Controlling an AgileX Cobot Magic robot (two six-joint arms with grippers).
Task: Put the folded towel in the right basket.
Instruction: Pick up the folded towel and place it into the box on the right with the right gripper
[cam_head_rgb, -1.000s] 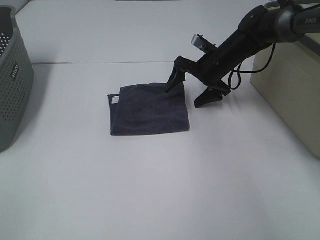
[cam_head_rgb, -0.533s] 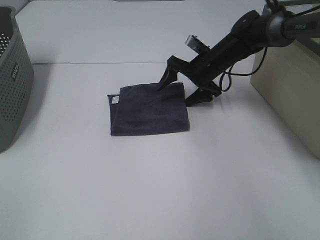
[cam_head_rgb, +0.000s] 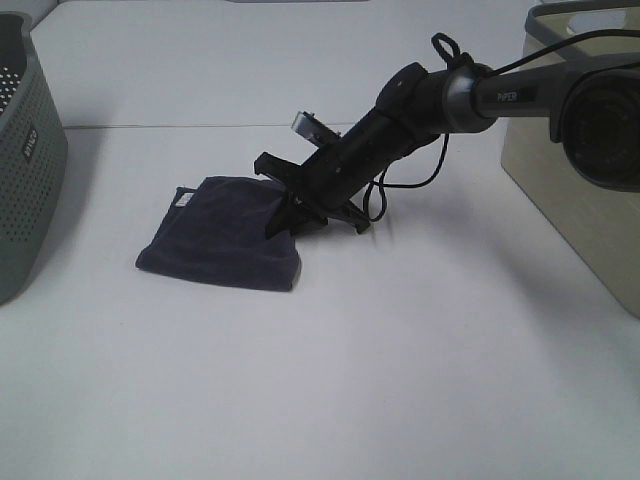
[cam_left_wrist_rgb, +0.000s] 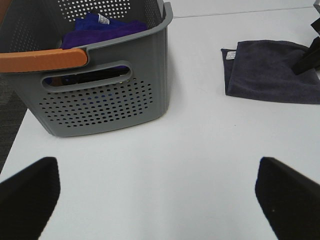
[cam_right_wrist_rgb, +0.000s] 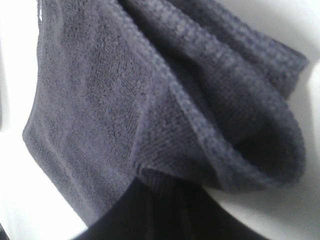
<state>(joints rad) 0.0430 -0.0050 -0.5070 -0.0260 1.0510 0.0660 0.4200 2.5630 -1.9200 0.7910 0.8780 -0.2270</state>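
Now right arm stretched low across table, pincer clamped on towel edge; left pincer apart.

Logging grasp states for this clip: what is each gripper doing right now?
Left gripper: open, holding nothing.
Right gripper: at the edge of the dark grey folded cloth towel, pinching it.

Bright, even light (right wrist view blurred).

White table carries a dark folded towel, grey basket, beige basket
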